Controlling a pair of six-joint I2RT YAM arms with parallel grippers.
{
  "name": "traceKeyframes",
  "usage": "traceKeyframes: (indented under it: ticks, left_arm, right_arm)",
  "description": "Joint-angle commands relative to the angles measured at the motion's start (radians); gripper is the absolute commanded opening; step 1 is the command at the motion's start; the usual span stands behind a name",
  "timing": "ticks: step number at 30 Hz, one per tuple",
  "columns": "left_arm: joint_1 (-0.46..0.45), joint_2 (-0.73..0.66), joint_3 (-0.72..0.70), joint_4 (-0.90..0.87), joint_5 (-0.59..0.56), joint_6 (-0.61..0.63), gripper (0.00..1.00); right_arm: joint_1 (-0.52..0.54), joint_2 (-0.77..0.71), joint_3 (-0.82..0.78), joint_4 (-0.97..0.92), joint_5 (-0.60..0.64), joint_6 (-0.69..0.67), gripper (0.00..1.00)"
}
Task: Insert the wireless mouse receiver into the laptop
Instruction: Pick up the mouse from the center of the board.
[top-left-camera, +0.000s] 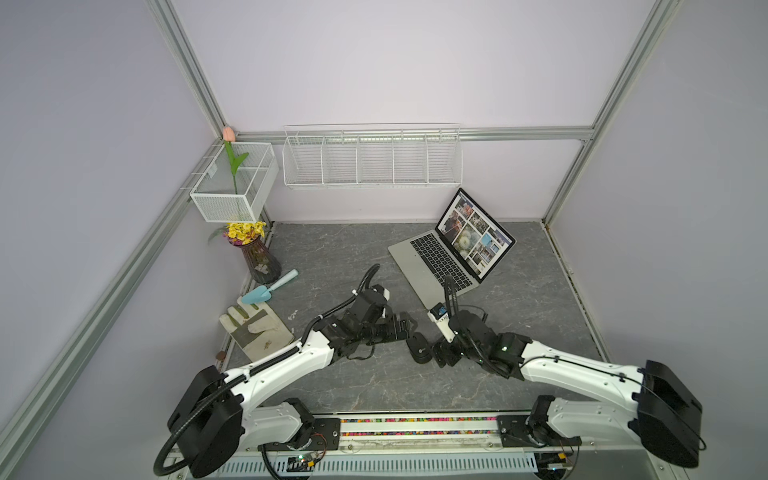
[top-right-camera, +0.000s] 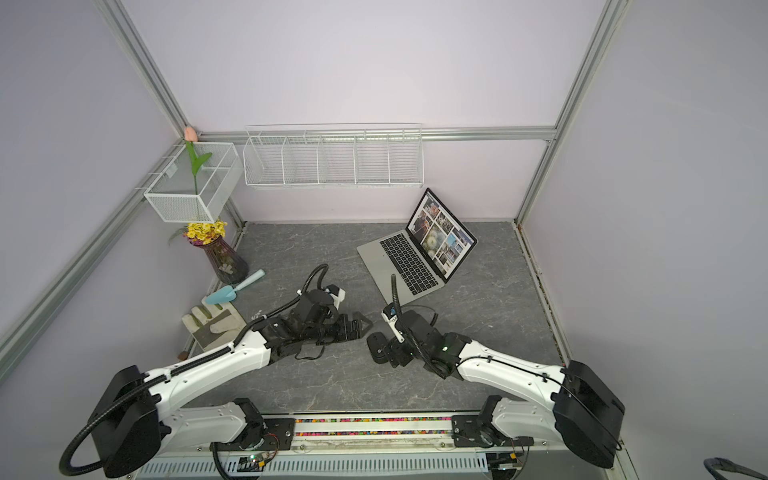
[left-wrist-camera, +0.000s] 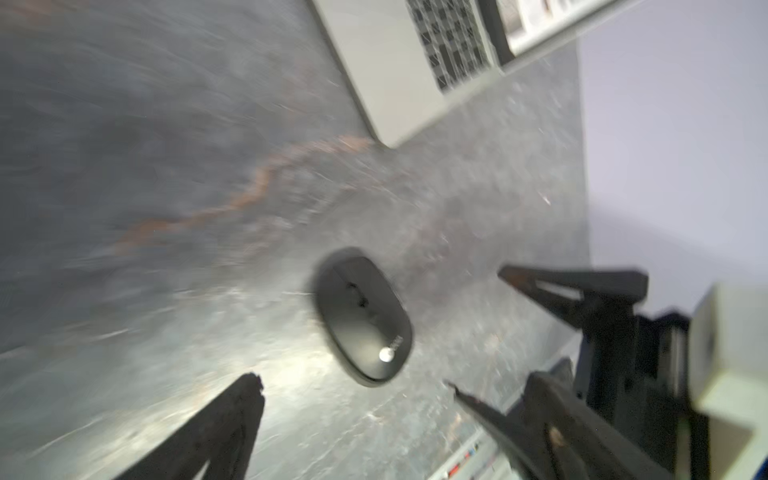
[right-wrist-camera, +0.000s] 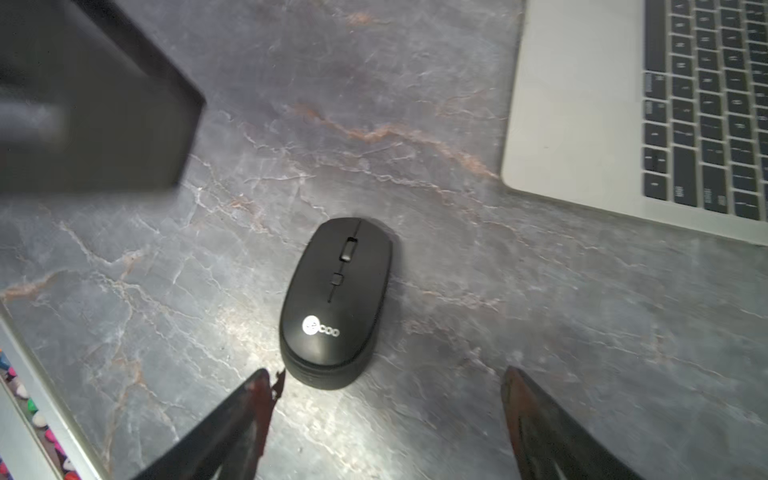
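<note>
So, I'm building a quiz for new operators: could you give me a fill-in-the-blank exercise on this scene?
The slim silver-grey laptop shows a grid of ____ on its screen.
The black oval mouse lies with its scroll wheel facing ____.
The right gripper has its fingers ____, holding nothing.
The flowers in the dark glass vase are ____.
Missing words: photos; up; open; yellow.
</note>
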Motion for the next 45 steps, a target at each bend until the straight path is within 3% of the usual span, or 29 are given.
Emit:
traceKeyframes:
  ticks: [1, 4, 12, 14, 16, 21, 27, 33, 35, 39, 45]
  left_arm:
    - [0.023, -0.059, 0.02, -0.244, -0.398, -0.063, 1.0]
    - [0.039, -0.127, -0.016, -0.238, -0.469, -0.064, 1.0]
    - [0.096, -0.299, -0.157, -0.177, -0.513, -0.116, 1.0]
    - [0.097, -0.325, -0.179, -0.168, -0.53, -0.116, 1.0]
    - [0.097, -0.334, -0.193, -0.164, -0.541, -0.12, 1.0]
    - [0.097, -0.316, -0.215, -0.137, -0.53, -0.119, 1.0]
    - [0.097, -0.324, -0.228, -0.117, -0.509, -0.119, 1.0]
    - [0.097, -0.361, -0.35, 0.161, -0.405, -0.001, 1.0]
    - [0.097, -0.367, -0.37, 0.241, -0.39, 0.041, 1.0]
    - [0.097, -0.372, -0.358, 0.256, -0.392, 0.093, 1.0]
    - [0.097, -0.396, -0.367, 0.234, -0.397, 0.094, 1.0]
  right_arm:
    - [0.072, 0.107, 0.066, 0.059, 0.139, 0.108, 0.89]
    - [0.118, 0.194, 0.125, -0.024, 0.229, 0.172, 0.89]
    - [0.155, 0.261, 0.121, -0.078, 0.103, 0.175, 0.89]
    - [0.156, 0.282, 0.128, -0.082, 0.11, 0.184, 0.91]
    - [0.155, 0.306, 0.141, -0.089, 0.11, 0.182, 1.0]
    - [0.154, 0.346, 0.161, -0.105, 0.124, 0.186, 0.91]
    - [0.143, 0.357, 0.166, -0.107, 0.132, 0.173, 0.67]
    - [0.108, 0.348, 0.147, -0.073, 0.137, 0.155, 0.53]
    - [0.091, 0.343, 0.14, -0.054, 0.128, 0.143, 0.56]
    - [0.076, 0.365, 0.154, -0.024, 0.103, 0.117, 0.71]
    - [0.075, 0.41, 0.191, -0.004, 0.121, 0.115, 0.7]
